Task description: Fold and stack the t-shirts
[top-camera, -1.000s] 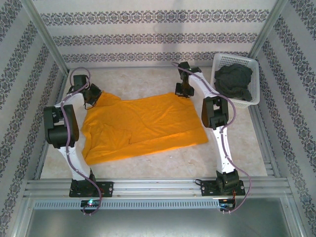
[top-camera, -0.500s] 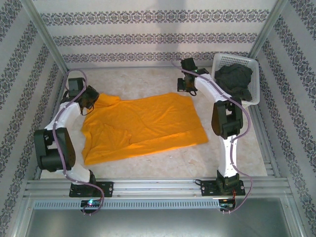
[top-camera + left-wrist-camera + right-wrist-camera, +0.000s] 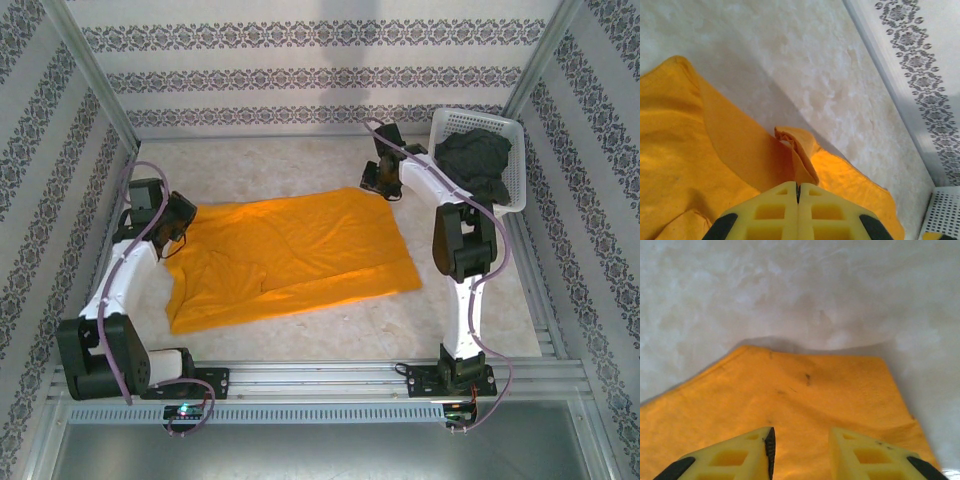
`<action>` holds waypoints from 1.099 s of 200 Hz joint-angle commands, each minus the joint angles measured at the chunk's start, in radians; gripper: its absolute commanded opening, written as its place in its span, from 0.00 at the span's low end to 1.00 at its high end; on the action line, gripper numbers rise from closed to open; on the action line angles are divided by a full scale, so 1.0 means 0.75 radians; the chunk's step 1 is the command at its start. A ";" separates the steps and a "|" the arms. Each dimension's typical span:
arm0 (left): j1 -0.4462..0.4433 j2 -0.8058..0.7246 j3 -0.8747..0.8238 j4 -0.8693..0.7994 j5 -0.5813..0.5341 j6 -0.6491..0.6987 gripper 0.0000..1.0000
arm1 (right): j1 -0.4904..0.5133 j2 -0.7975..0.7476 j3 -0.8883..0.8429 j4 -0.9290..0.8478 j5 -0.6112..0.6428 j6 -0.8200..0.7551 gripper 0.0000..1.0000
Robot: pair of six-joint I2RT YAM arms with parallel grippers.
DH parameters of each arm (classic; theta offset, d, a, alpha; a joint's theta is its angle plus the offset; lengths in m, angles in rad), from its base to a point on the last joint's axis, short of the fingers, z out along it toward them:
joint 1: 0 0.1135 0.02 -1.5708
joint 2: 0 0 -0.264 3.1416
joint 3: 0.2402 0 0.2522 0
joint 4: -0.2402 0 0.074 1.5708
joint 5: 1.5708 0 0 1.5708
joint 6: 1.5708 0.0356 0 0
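Right end effector (image 3: 801, 439) has released orange t-shirt (image 3: 300, 250); left end effector (image 3: 798, 189) clamps it.

Fingers (image 3: 735, 452) stand parted over the orange t-shirt (image 3: 805, 400); its corner lies on the pale table (image 3: 790, 285)

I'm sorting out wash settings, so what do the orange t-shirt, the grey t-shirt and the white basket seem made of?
Orange t-shirt: soft matte knit cloth, possibly cotton; it creases and lies limp. Grey t-shirt: similar matte cloth, crumpled in a heap. Basket: rigid white plastic, apparently moulded; its lattice walls stand stiff.
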 commanded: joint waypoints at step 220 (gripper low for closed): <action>-0.011 -0.354 -0.231 -0.122 0.049 -0.040 0.00 | -0.030 0.428 0.317 -0.102 -0.021 1.296 0.40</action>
